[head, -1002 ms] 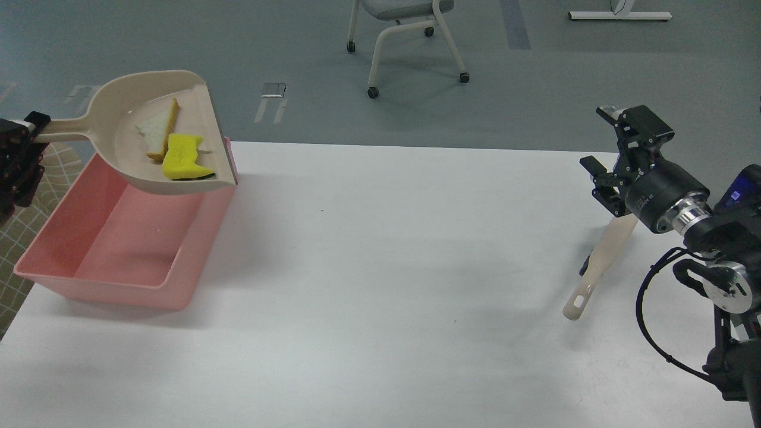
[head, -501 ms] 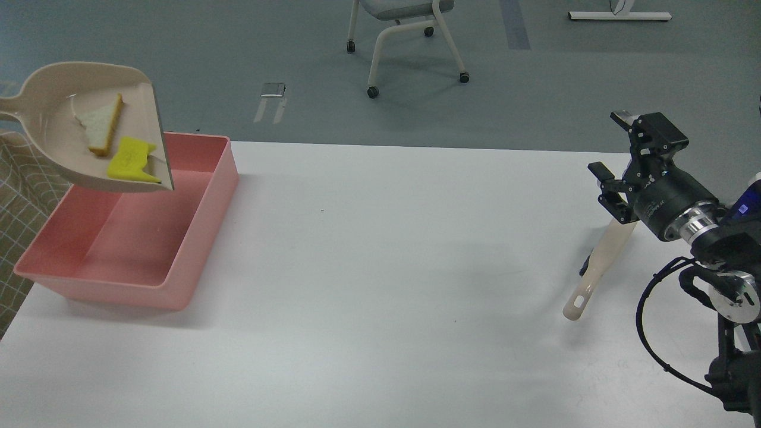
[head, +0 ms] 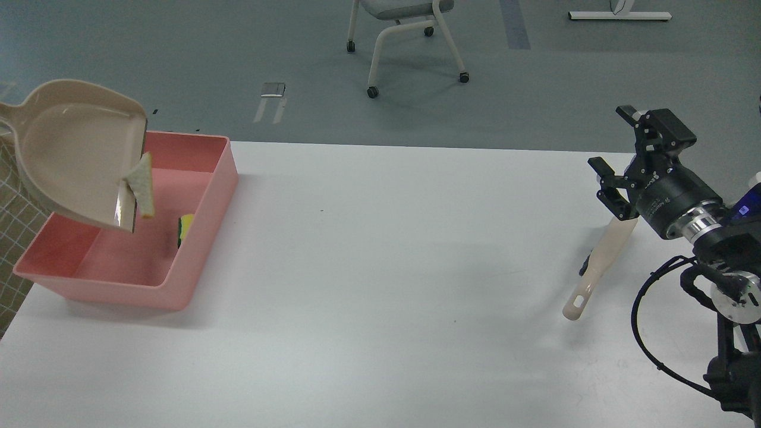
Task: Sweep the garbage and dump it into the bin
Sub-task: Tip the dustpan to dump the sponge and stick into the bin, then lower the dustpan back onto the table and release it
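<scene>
1. Garbage first: 2 scraps total. 1 yellow sponge chunk [head: 185, 229] already sits inside the pink bin [head: 202, 196] at the left of the frame, leaning on its right wall. 1 bread slice [head: 142, 191] is right at the lip of the tilted dustpan [head: 71, 160], above the bin.
2. Handling guess: both look super light and soft. Sponge is squishy and probably bounces a bit, bread is floppy and crumbly, so I'd tip them out rather than pinch them.
3. Best hold is the dustpan's handle, which runs off the upper left edge of the frame. The left pincer isn't in the picture, so can't say what it's doing.
4. Right gripper [head: 621, 154], at the right of the frame, has its fingers spread apart and grips nothing. It hangs well above the brush [head: 597, 264] lying on the white table [head: 386, 267].
5. Count: 1 bin, 1 dustpan, 1 brush, 1 chair [head: 404, 35] at the top.
</scene>
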Controlling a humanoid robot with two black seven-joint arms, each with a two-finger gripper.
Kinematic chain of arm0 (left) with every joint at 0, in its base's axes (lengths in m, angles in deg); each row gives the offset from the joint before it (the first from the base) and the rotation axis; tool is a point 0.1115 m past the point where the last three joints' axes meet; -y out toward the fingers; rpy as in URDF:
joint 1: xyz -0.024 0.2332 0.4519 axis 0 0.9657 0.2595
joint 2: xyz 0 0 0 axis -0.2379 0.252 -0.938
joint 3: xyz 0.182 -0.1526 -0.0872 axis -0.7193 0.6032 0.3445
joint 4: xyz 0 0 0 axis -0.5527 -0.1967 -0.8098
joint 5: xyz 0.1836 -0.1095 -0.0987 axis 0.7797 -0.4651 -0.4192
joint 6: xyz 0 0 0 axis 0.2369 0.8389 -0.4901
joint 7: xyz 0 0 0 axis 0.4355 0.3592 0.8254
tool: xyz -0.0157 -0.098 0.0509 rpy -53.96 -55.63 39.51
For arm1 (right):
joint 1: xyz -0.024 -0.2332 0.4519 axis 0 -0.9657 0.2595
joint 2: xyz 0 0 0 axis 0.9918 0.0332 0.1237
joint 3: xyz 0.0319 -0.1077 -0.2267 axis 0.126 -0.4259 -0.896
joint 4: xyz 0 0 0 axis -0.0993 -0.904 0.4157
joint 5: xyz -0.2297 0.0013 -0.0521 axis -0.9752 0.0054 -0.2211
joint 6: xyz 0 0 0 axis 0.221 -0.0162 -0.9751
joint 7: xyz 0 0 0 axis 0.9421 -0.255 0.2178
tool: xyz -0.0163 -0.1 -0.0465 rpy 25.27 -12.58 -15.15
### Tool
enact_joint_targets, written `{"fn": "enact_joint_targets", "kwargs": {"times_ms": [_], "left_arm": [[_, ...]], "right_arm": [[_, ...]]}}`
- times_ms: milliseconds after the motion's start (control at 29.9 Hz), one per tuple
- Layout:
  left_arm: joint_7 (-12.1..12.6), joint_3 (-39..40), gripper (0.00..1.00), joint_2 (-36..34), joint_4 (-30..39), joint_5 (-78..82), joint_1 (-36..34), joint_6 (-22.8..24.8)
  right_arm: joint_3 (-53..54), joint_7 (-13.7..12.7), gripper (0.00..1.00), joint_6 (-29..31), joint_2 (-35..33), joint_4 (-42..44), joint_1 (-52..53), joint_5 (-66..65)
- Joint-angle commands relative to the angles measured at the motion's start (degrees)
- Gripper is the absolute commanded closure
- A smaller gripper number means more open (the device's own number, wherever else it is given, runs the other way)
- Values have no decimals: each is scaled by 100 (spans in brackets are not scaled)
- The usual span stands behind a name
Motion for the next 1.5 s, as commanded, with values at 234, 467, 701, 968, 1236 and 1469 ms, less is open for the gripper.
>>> {"fn": "enact_joint_targets", "kwargs": {"times_ms": [234,467,701,968,1236,1469], "left_arm": [[73,26,89,-335,230,118,-968,276],[653,-9,89,980,362,-857,-1584,637],[908,-35,89,2888,362,-1007,-1646,593],[1251,-1019,89,4726,362,-911,-1821,189],[1260,-2125,89,5930,231,-884,-1944,-715],[1085,-2970,88,6221,-182,-832,-1971,-1173]], "right_arm": [[66,14,5,10,1,-1,-5,5],[74,40,5,-77,-52,70,240,-4],[48,32,4,-60,-61,52,627,-4],[13,5,4,-69,-148,61,636,-30],[31,32,4,-595,-184,26,663,-13],[31,32,4,-605,-175,-18,654,-4]]}}
